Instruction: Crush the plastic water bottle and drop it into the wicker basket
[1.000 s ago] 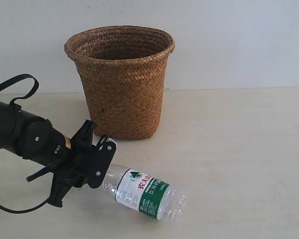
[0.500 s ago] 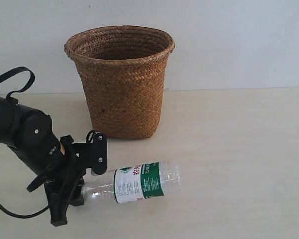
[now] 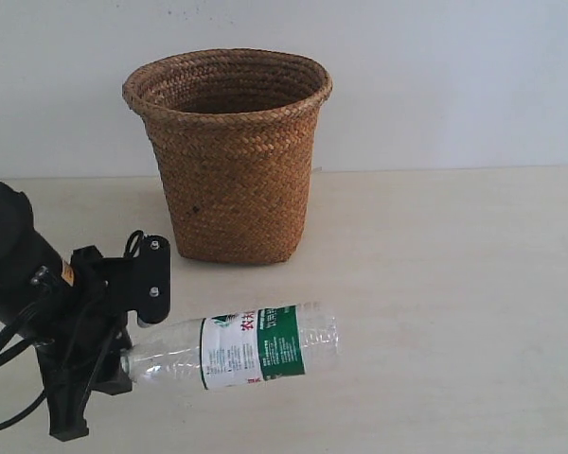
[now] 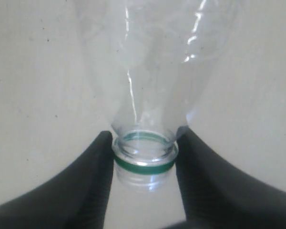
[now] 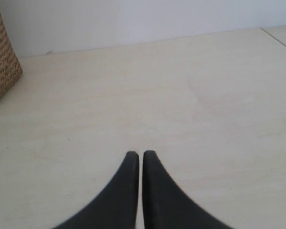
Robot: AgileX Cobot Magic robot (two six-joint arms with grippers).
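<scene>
The plastic water bottle [image 3: 232, 347] is held on its side just above the table in front of the wicker basket [image 3: 230, 156], its green-and-white label facing up and its base pointing right. My left gripper [image 3: 133, 340] is shut on the bottle's neck at the lower left. In the left wrist view the black fingers [image 4: 95, 167] press both sides of the uncapped neck with its green ring [image 4: 144, 157]. My right gripper [image 5: 141, 154] is shut on nothing, low over bare table; it is out of the exterior view. The basket's edge [image 5: 1, 57] shows at that view's side.
A pale wall rises behind the basket. The light tabletop [image 3: 454, 284] stretches to the right of the bottle and basket. A black cable loops from the left arm [image 3: 9, 274] near the table's front left.
The left arm has drawn back toward the left and turned, swinging the bottle with it. The bottle went from slanting down-right to nearly level and shifted left.
</scene>
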